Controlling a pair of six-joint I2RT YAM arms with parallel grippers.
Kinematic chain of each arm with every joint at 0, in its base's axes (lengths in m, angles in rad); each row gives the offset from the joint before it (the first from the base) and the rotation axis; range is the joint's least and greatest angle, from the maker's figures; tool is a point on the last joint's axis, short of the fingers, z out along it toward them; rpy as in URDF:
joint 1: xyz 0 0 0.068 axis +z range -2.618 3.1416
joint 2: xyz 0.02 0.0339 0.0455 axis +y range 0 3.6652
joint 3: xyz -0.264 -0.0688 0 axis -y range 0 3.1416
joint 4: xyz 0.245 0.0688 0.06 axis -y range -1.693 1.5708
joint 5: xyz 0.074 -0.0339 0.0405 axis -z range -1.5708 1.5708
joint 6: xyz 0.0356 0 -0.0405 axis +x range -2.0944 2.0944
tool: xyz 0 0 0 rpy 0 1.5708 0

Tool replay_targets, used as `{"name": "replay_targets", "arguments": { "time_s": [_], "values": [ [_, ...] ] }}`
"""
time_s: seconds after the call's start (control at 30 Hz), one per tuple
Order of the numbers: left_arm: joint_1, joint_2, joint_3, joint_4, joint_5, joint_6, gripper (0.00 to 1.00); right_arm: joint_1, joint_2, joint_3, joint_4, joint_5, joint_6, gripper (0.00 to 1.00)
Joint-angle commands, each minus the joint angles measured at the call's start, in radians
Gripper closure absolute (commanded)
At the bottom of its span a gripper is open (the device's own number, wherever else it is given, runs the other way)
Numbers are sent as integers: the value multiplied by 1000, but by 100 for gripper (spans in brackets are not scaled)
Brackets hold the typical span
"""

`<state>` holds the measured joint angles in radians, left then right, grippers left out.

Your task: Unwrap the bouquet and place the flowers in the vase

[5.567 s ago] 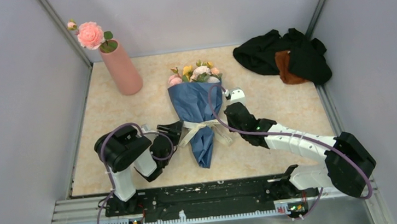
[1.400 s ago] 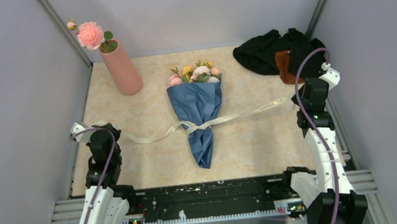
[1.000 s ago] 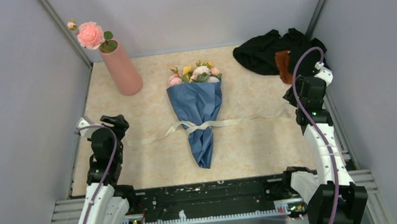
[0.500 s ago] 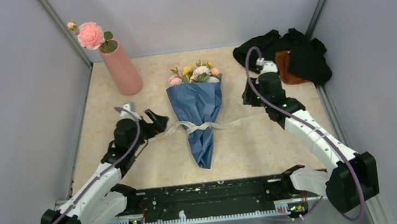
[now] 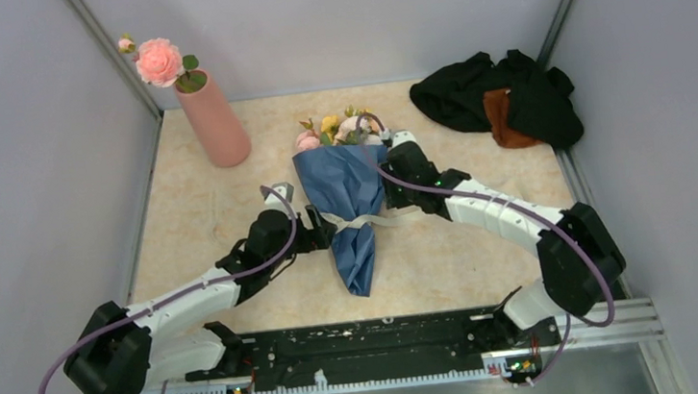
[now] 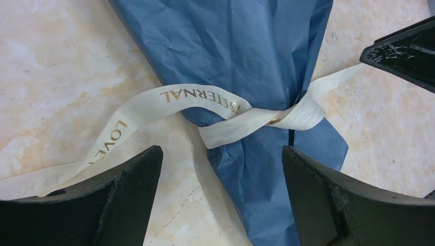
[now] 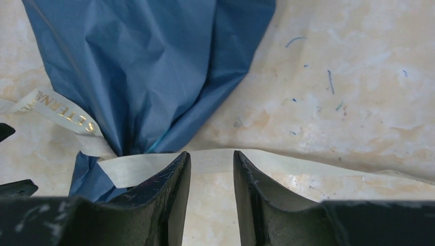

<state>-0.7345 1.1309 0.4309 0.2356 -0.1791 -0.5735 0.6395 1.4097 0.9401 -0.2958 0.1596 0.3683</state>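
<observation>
Finds the bouquet flat in the middle of the counter, still wrapped, narrow tip toward the arm bases and wide end toward the far wall. Shows the flowers, pink, yellow and white, poking out of the blue paper at that far end. Has the cream ribbon loosened to a single crossing over the pinched waist of the paper, one tail running left and one right along the counter, gold lettering on the left tail.

Holds the left pincer low over the waist from the left side, released, jaws spread wide, with the ribbon crossing and the crumpled paper framed between them and nothing gripped.

Sets the right pincer at the bouquet's right edge, fingers drawn near each other but parted by a narrow gap, tips just at the right tail of the ribbon beside the waist. Grasps nothing there as far as the wrist view tells; cannot tell whether the tips touch the ribbon.

Stands the vase upright near the far left corner, well apart from the bouquet, with a large pink rose and a small bud in it. Has a black and brown cloth heap in the far right corner.
</observation>
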Motion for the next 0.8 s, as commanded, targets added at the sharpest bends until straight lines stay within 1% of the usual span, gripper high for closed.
{"name": "replay_targets", "arguments": {
  "time_s": [0.0, 0.07, 0.37, 0.47, 0.67, 0.77],
  "values": [
    [-16, 20, 29, 28, -36, 12, 9, 65, 73, 106, 42, 12, -11, 66],
    [-23, 34, 25, 36, -40, 4, 10, 97, 110, 137, 38, 19, -21, 70],
    [-36, 111, 31, 53, -64, 0, 13, 122, 262, 183, 95, -32, -31, 72],
    [-36, 120, 27, 58, -75, -1, 13, 135, 258, 169, 98, -34, -29, 74],
    [-36, 165, 30, 72, -74, -15, 13, 162, 188, 135, 74, -42, -22, 77],
    [-36, 191, 26, 92, -65, -25, 13, 195, 160, 132, 54, -40, -18, 78]
  ]
}}
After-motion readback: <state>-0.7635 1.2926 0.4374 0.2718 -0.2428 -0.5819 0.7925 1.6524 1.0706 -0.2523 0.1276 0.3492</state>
